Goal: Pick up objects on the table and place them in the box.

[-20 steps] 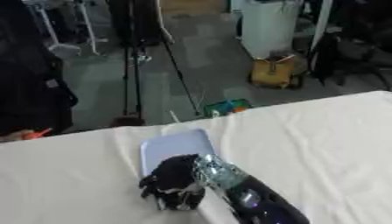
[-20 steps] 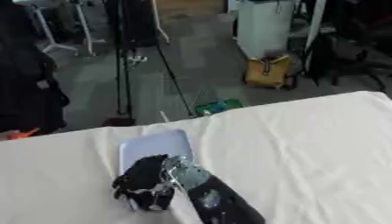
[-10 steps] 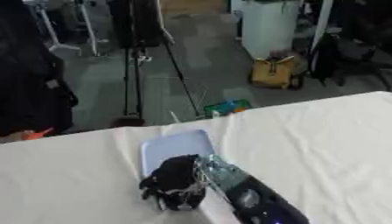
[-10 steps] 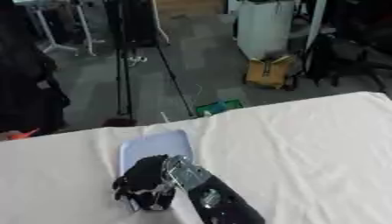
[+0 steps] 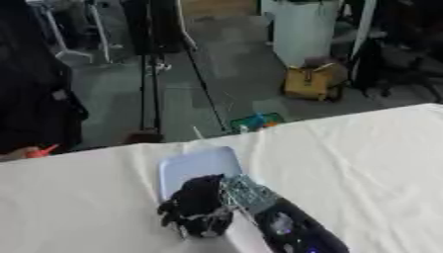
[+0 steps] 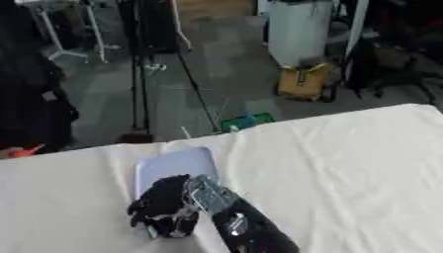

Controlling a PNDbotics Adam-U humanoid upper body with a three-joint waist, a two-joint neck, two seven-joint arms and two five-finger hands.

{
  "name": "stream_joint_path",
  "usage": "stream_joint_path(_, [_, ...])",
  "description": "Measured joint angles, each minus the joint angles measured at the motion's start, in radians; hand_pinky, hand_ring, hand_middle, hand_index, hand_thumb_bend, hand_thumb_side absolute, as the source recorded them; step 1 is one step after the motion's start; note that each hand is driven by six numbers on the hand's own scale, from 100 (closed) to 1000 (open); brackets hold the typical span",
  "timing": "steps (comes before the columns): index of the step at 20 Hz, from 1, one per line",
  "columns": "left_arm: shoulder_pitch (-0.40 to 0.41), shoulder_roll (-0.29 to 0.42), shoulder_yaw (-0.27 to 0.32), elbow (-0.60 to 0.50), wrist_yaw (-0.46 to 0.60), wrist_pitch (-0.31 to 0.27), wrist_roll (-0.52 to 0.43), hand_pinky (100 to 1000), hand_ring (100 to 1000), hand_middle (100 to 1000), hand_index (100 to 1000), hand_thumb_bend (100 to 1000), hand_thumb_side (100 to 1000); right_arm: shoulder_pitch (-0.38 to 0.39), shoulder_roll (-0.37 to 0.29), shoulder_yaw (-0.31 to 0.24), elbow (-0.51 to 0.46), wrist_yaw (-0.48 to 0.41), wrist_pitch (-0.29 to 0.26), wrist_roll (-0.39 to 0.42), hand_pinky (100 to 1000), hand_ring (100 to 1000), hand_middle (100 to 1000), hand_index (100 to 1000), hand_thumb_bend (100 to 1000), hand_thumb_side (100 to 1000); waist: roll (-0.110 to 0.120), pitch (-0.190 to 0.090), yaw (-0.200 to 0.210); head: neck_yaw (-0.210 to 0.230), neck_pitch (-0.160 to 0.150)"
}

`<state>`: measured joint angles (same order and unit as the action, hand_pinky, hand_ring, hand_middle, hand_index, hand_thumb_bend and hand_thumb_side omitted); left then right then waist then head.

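A pale blue flat box (image 5: 197,163) lies on the white-clothed table (image 5: 363,158), close to the far edge and left of centre. My right hand (image 5: 197,210), black with a silver wrist, is down at the near end of the box and covers it. Its forearm runs in from the bottom edge. Whether the hand holds anything is hidden beneath it. No loose object shows on the cloth. My left hand is in neither view.
The cloth lies wrinkled to the right of the box. Past the far table edge the floor holds a black tripod (image 5: 152,74), a yellow bag (image 5: 311,81), a white bin (image 5: 303,24) and a small green thing (image 5: 255,121). A dark shape (image 5: 34,108) stands far left.
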<state>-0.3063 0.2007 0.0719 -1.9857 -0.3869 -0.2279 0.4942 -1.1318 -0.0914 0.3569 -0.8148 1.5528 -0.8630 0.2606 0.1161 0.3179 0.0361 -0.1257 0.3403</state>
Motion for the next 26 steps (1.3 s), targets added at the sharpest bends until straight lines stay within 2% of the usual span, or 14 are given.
stream_joint_path(5, [0.0, 0.0, 0.0, 0.0, 0.0, 0.0, 0.0, 1000, 1000, 1000, 901, 100, 1000, 0.0, 0.0, -0.005, 0.003, 0.02, -0.023, -0.025, 396, 491, 516, 433, 100, 100, 0.0, -0.001, 0.0, 0.0, 0.0])
stream_joint_path(7, [0.0, 0.0, 0.0, 0.0, 0.0, 0.0, 0.0, 1000, 1000, 1000, 901, 100, 1000, 0.0, 0.0, -0.006, 0.004, 0.03, -0.029, -0.039, 323, 459, 487, 414, 100, 100, 0.0, -0.001, 0.0, 0.0, 0.0])
stream_joint_path(15, [0.0, 0.0, 0.0, 0.0, 0.0, 0.0, 0.0, 1000, 1000, 1000, 901, 100, 1000, 0.0, 0.0, -0.011, 0.015, 0.059, -0.041, -0.103, 251, 423, 459, 389, 100, 100, 0.0, -0.002, -0.002, 0.0, 0.0])
stream_joint_path(16, [0.0, 0.0, 0.0, 0.0, 0.0, 0.0, 0.0, 1000, 1000, 1000, 902, 100, 1000, 0.0, 0.0, -0.012, 0.015, 0.064, -0.041, -0.11, 175, 384, 429, 367, 100, 100, 0.0, -0.002, -0.002, 0.0, 0.0])
stream_joint_path(19, [0.0, 0.0, 0.0, 0.0, 0.0, 0.0, 0.0, 1000, 1000, 1000, 902, 100, 1000, 0.002, 0.0, -0.014, 0.015, 0.076, -0.042, -0.137, 154, 371, 418, 365, 100, 100, 0.0, -0.002, -0.004, 0.0, -0.003])
stream_joint_path(20, [0.0, 0.0, 0.0, 0.0, 0.0, 0.0, 0.0, 1000, 1000, 1000, 902, 100, 1000, 0.004, 0.0, -0.015, 0.016, 0.08, -0.043, -0.146, 106, 340, 394, 363, 100, 100, 0.0, -0.002, -0.004, 0.0, -0.004])
stream_joint_path(25, [0.0, 0.0, 0.0, 0.0, 0.0, 0.0, 0.0, 1000, 1000, 1000, 902, 100, 1000, 0.005, 0.0, -0.019, 0.022, 0.101, -0.043, -0.189, 100, 322, 379, 364, 100, 100, 0.0, -0.002, -0.005, 0.0, -0.007])
stream_joint_path(26, [0.0, 0.0, 0.0, 0.0, 0.0, 0.0, 0.0, 1000, 1000, 1000, 902, 100, 1000, 0.005, 0.0, -0.019, 0.023, 0.105, -0.043, -0.196, 100, 295, 359, 361, 100, 100, 0.0, -0.002, -0.005, 0.0, -0.007])
